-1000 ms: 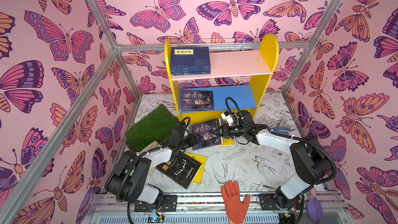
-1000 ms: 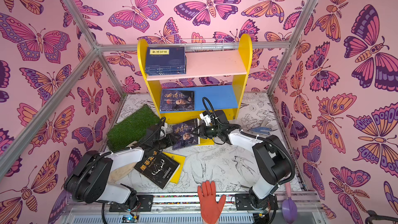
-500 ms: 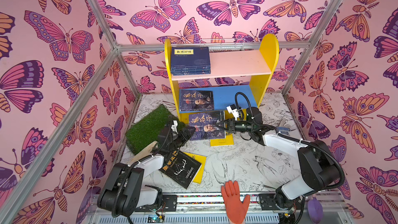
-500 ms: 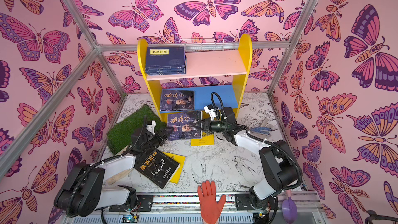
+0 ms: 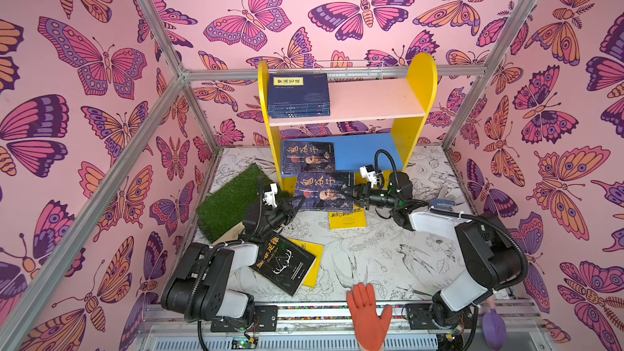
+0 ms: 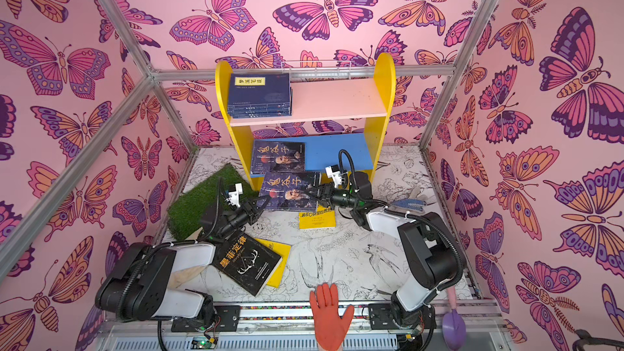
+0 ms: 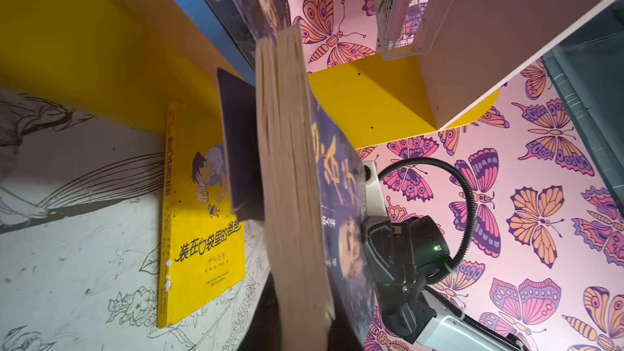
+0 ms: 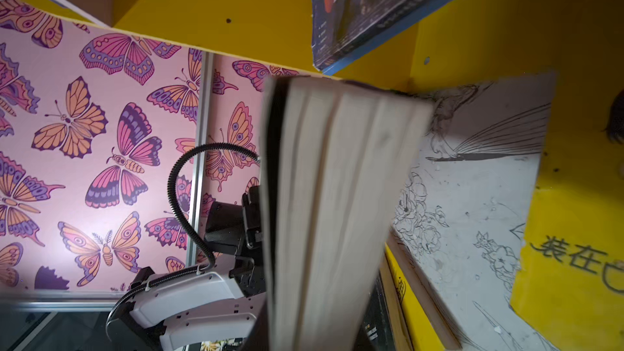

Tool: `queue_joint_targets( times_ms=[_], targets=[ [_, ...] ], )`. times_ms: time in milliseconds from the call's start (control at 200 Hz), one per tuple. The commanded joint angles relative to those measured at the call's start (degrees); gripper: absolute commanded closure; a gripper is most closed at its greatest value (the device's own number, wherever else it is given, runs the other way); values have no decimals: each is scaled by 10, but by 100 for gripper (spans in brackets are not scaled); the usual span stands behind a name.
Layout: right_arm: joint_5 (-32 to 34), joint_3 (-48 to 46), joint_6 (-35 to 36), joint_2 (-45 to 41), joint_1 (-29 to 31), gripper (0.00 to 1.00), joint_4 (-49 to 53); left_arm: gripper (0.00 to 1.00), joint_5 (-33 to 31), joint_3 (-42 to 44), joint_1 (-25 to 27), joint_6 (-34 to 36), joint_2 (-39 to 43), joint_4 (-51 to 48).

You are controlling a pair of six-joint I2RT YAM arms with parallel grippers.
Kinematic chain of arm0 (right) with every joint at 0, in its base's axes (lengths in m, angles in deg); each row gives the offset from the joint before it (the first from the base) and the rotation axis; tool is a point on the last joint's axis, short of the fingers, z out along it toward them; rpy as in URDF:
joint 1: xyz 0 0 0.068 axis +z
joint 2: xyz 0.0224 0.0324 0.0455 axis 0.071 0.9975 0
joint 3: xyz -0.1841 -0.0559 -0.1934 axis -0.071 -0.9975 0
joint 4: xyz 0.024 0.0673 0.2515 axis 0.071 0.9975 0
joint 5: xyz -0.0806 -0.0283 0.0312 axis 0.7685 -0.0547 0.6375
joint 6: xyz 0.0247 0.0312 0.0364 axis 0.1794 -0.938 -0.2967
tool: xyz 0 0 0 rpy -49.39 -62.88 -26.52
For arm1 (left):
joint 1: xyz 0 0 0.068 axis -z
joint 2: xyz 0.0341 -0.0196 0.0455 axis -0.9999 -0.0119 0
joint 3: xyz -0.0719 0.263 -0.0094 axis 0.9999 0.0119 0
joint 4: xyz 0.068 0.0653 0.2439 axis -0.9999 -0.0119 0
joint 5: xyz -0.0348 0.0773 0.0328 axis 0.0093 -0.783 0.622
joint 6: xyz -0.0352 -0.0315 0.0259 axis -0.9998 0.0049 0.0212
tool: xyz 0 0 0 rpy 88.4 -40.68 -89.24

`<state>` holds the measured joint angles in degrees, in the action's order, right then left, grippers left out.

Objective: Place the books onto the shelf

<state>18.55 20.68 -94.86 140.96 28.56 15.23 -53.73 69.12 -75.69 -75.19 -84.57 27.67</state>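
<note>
Just before the blue lower board (image 5: 368, 153) of the shelf (image 5: 418, 72), a thick, cream-edged dark portrait paperback (image 5: 322, 190) hangs, one corner clamped by the left gripper (image 5: 295, 204); whether the right gripper (image 5: 349, 194) pinches it, I cannot tell.

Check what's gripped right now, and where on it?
The dark portrait-cover paperback before the yellow shelf: left gripper clamps its left edge; right gripper straddles its right edge, clamp unclear.
</note>
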Motion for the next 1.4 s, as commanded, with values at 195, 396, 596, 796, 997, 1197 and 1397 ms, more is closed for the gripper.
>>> queue_joint_targets(
  times_ms=[195,396,596,796,997,1197,1397],
  targets=[
    [56,-13,74,-88,11,52,69,100,-72,33,10,-22,41,104],
    [48,-28,66,-105,13,51,78,100,-94,16,11,6,87,65],
    [46,-35,31,-96,15,47,37,100,-89,-10,11,29,135,37],
    [39,-25,11,-81,24,48,10,100,-87,-21,10,63,172,-5],
    [27,-8,-35,-68,27,82,-50,100,-90,-22,11,98,191,-66],
    [34,4,-36,-84,27,97,-47,92,-109,-19,12,105,188,-95],
    [51,55,14,-95,4,100,2,47,-206,-5,11,104,236,-268]
  ],
)
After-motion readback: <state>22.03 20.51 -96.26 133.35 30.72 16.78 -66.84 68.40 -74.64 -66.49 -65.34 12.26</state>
